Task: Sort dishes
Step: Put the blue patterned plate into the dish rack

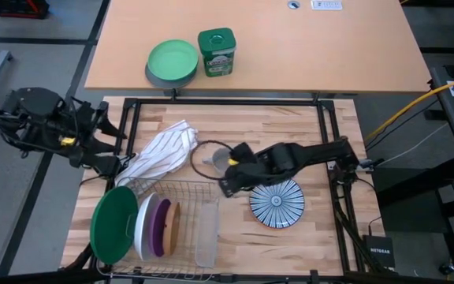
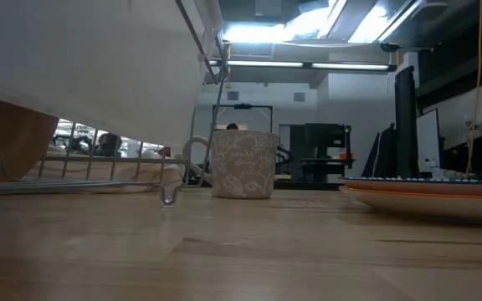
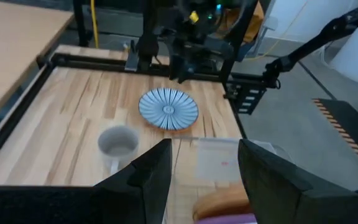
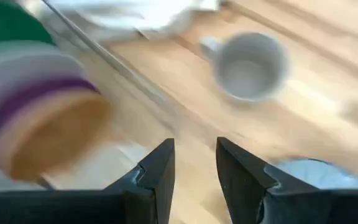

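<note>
1. The right pincer [image 1: 225, 183] hangs over the middle of the tabletop [image 1: 306, 134], fingers apart with nothing between them.
2. Just beside it sit the grey mug [image 1: 221, 162] on one side and the striped plate [image 1: 277, 203] on the other; the striped plate lies flat, seemingly on top of an orange-rimmed plate [image 2: 425, 197], though the low view shows only its edge.
3. Towards the rack [image 1: 181, 197] from this pincer, the brown plate [image 1: 175, 223], purple plate [image 1: 161, 226], white plate [image 1: 145, 227] and large green plate [image 1: 113, 224] stand on edge in a row, the green one outermost.
4. A clear tray [image 1: 206, 233] lies at the rack's near side, and a striped cloth [image 1: 162, 152] is draped over its far corner.
5. The left pincer [image 1: 110, 140] is moving at the left edge of the tabletop, beside the cloth, fingers apart and empty.
6. On the far desk [image 1: 329, 47], well apart, a light green plate [image 1: 173, 60] rests on a grey bowl next to a green tin [image 1: 216, 51].
</note>
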